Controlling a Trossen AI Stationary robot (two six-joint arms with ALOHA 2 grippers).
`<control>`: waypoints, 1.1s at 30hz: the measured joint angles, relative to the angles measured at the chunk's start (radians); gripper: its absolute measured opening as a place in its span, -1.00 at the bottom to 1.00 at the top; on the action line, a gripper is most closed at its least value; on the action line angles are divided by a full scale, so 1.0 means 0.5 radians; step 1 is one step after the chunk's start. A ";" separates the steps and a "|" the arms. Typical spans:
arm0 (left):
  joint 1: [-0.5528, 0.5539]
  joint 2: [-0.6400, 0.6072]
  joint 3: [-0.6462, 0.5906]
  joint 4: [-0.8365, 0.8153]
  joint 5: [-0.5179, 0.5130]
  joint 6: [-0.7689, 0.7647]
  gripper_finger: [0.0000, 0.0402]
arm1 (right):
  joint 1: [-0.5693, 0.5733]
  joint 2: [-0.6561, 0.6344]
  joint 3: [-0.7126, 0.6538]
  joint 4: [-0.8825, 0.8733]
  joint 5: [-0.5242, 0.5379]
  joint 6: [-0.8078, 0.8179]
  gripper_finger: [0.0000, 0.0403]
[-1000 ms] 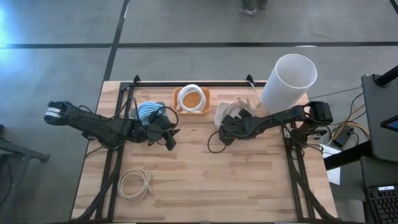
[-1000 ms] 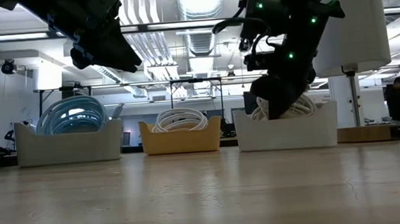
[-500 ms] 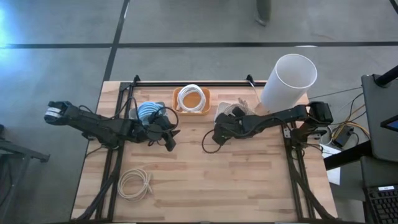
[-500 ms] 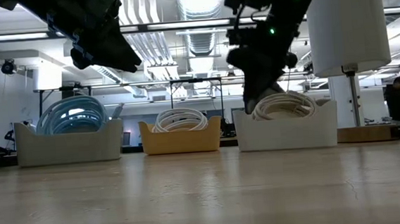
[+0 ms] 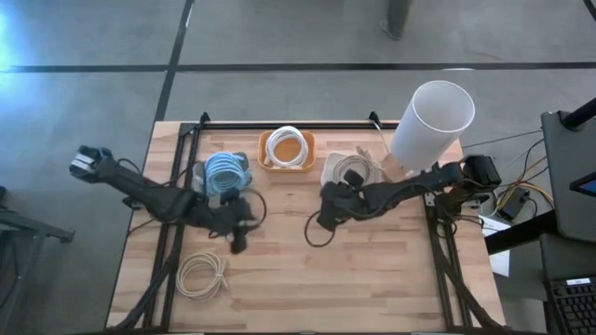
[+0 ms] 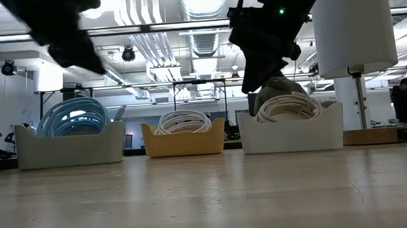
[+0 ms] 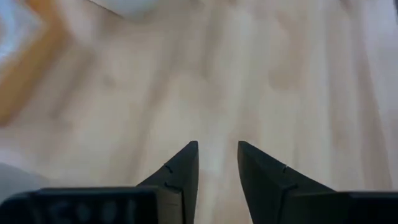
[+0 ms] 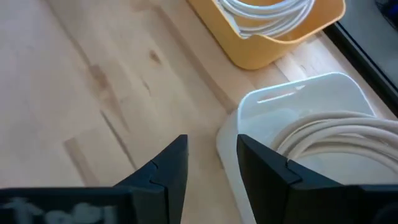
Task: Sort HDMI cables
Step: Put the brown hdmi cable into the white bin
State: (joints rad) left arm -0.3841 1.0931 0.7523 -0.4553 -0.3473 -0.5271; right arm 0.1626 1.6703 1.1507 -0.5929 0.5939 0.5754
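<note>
A light blue cable coil (image 5: 226,170) lies in a pale bin (image 6: 69,148) at the far left. A white coil (image 5: 287,147) lies in an orange bin (image 6: 185,142), and beige coils (image 5: 352,172) lie in a white bin (image 8: 249,106). One whitish coil (image 5: 202,274) lies flat on the bare table near the near left corner. My left gripper (image 5: 237,244) hovers open and empty over bare wood (image 7: 217,93), between the blue bin and that loose coil. My right gripper (image 5: 323,216) hangs open and empty just on the near side of the white bin.
A tall white cylinder (image 5: 430,116) stands on a post at the far right corner, behind the white bin. The three bins line the far edge. Black arm wiring loops (image 5: 312,228) below the right gripper. Bare wood fills the table's middle and near right.
My left gripper swung away from beside the blue bin toward the near edge, closer to the loose coil. My right gripper rose out of the white bin and drew slightly toward the near left; the beige coil stayed lying in the bin.
</note>
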 joint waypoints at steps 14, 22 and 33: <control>-0.534 0.000 -0.158 -0.664 0.756 -0.372 -0.51 | 0.068 0.000 0.001 0.116 0.001 0.001 -0.32; -0.584 0.000 -0.426 -0.655 0.792 -0.482 -0.51 | 0.067 0.000 0.000 0.119 0.002 0.002 -0.38; -0.584 0.000 -0.484 -0.681 0.989 -0.540 -0.30 | 0.067 0.000 0.000 0.120 0.002 -0.005 -0.42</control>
State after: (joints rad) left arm -0.6762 1.0931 0.5104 -0.7959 0.1471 -0.7971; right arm 0.1963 1.6703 1.1507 -0.5327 0.5949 0.5732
